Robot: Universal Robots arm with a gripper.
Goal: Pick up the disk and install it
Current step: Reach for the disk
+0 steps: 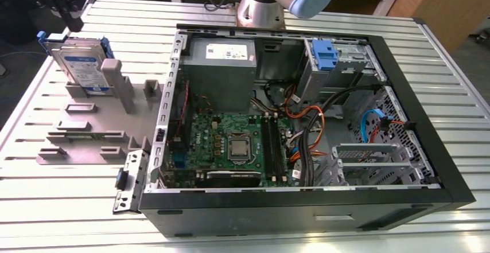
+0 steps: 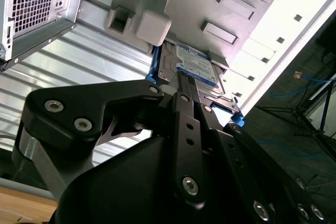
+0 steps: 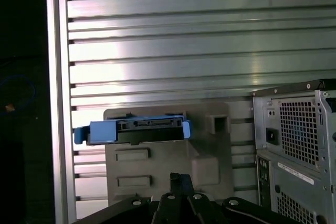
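The slatted table (image 1: 451, 92) carries a computer case (image 1: 306, 208) and a seemingly plastic fixture (image 1: 98, 124).

The disk (image 1: 80, 65) stands in the holder (image 1: 77, 133) on the table (image 1: 448, 69); the computer case (image 1: 306, 207) lies at the exterior view's right.

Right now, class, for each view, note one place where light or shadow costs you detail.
First wrist view: glare streaks the ribbed table, while the disk looks dark along its edge. Second wrist view: the table beyond the disk washes out to white. Exterior view: light is even, with shadow deep inside the computer case.
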